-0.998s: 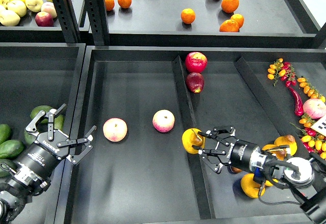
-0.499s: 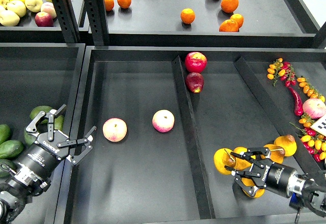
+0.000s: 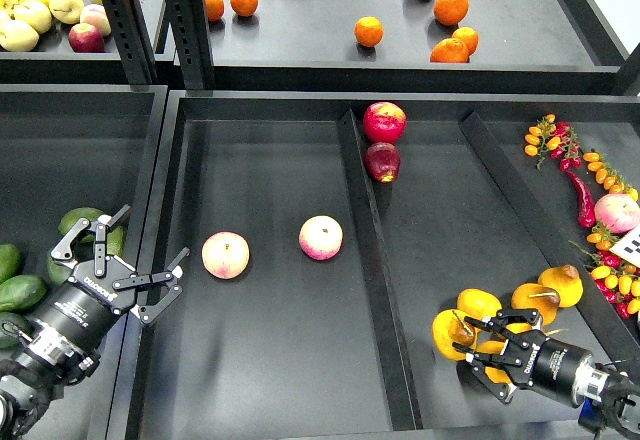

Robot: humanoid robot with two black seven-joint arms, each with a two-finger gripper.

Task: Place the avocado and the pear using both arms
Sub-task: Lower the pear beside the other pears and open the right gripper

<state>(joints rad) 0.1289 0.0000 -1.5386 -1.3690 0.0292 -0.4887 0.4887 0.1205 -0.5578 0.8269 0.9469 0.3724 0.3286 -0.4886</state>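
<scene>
Right end effector (image 3: 492, 360) low in the right compartment, fingers spread apart among a cluster of golden-yellow pears, clamped on nothing; nearest pear (image 3: 452, 334) lying just left of the fingertips on the dark tray floor (image 3: 450, 230), touching or nearly touching them, stem dark and short, with more pears (image 3: 560, 284) close behind to the right. Left end effector (image 3: 128, 263) at the lower left, fingers wide apart and empty, poised over the black wall between the left bin and the middle compartment. Avocado (image 3: 80, 222), dark green, resting in the left bin just behind that end effector, partly hidden by a finger; other green avocados (image 3: 20, 291) near the frame's left edge. Two pink-and-cream peaches (image 3: 225, 255) well apart from both arms in the middle compartment, a second peach (image 3: 320, 237) to the right of the first. Two red apples (image 3: 384, 121) against the divider farther back. Oranges (image 3: 369, 31) scattered on the upper shelf, chillies and small tomatoes (image 3: 590, 200) along the far right.
</scene>
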